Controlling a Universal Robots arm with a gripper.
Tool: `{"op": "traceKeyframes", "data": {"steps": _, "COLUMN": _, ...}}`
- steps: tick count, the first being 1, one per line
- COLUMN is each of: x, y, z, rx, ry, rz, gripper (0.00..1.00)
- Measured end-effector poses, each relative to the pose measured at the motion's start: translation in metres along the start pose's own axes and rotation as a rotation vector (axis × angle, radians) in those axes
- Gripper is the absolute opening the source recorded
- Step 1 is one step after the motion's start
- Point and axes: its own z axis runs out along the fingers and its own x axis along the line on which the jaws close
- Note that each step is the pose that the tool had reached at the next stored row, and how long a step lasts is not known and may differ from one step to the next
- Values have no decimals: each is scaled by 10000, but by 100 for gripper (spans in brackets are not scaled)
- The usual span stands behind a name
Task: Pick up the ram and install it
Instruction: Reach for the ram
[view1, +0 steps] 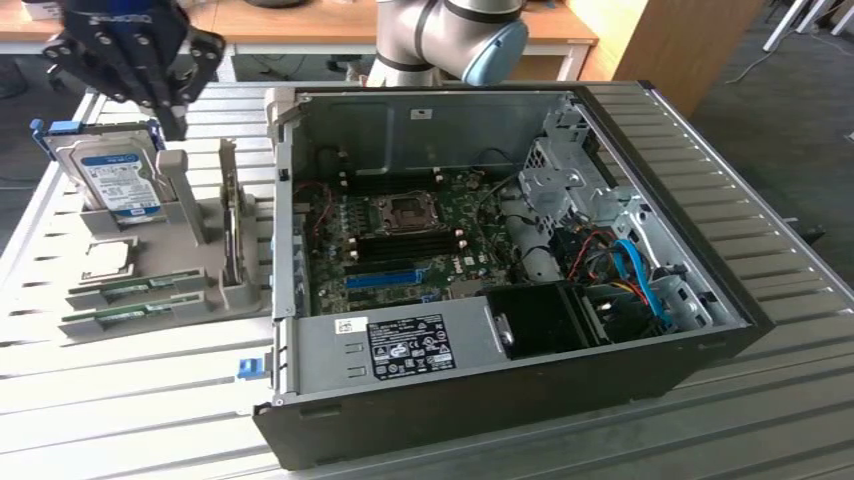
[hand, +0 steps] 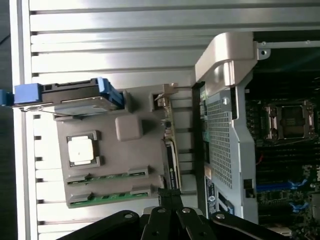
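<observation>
Two green ram sticks stand on edge in slots of the grey holder tray (view1: 187, 255), one (view1: 134, 288) just behind the other (view1: 127, 318) at the exterior view's left. From the wrist they show as the stick (hand: 107, 176) and the stick (hand: 107, 196) side by side. My gripper (view1: 170, 112) hangs high above the tray's side by the case, near the upright card, well clear of the ram. Its fingertips meet (hand: 169, 194), shut with nothing between them. The open computer case (view1: 287, 330) lies to the exterior view's right, with black memory slots (view1: 394, 245) on its motherboard.
The tray also holds an upright hard drive (view1: 114, 178) with blue rails, a square processor (view1: 107, 258) and an upright card (view1: 238, 230) beside the case wall. A blue expansion slot (view1: 387, 277) and a processor socket (view1: 400, 210) sit on the motherboard. Everything rests on a slatted metal table (view1: 747, 180).
</observation>
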Motion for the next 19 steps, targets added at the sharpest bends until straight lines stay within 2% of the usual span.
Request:
{"op": "traceKeyframes", "data": {"steps": 3, "x": 99, "y": -8, "z": 3, "rx": 34, "ry": -2, "rz": -2, "gripper": 11}}
{"op": "traceKeyframes", "data": {"steps": 12, "x": 484, "y": -37, "z": 14, "rx": 117, "ry": -9, "rz": -3, "gripper": 11}}
{"op": "traceKeyframes", "data": {"steps": 19, "x": 633, "y": -49, "z": 25, "rx": 143, "ry": -8, "rz": -5, "gripper": 11}}
